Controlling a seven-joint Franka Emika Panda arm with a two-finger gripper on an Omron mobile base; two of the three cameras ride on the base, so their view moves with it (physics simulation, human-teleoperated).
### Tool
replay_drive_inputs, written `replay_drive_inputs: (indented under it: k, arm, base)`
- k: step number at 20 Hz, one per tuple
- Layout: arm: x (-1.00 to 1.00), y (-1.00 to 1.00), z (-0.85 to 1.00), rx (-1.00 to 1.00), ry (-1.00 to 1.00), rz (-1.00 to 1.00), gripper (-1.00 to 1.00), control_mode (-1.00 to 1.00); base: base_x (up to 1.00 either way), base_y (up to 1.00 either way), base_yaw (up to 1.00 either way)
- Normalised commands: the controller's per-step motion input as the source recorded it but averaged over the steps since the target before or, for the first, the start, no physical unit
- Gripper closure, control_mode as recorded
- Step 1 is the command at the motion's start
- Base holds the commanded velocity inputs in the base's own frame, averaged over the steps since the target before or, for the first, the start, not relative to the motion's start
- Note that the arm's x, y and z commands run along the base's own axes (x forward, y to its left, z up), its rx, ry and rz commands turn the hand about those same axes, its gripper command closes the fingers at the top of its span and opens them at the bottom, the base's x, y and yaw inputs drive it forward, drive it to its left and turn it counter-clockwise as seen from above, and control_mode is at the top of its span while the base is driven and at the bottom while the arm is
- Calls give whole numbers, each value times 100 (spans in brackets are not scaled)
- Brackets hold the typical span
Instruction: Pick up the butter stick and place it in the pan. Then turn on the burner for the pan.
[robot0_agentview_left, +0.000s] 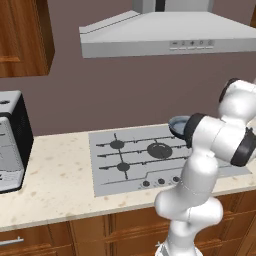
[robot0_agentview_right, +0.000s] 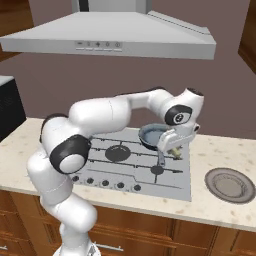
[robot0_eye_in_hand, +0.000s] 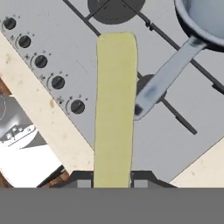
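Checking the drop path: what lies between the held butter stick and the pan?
In the hand view, the pan's handle and bare cooktop beside the butter stick.

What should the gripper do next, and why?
Probably carry the butter a little sideways until it hangs over the pan's bowl, then lower it. The gripper is shut on the butter and holds it above the stove, beside the pan's handle; the bowl is off to one side, so opening now would likely drop it on the stove.
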Motion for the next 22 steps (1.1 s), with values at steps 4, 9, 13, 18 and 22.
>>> replay_drive_inputs:
  k: [4,9,13,18,22]
  arm:
    - [46,54,16,0,0,-12,100,-100]
    - [56,46,3,0,0,-15,100,-100]
    - [55,22,0,5,2,-18,100,-100]
    - [60,0,-6,8,0,-16,100,-100]
    - [32,4,-5,5,0,-15,100,-100]
  base:
    - [0,0,0]
    - [0,0,0]
    - [0,0,0]
    - [0,0,0]
    - [0,0,0]
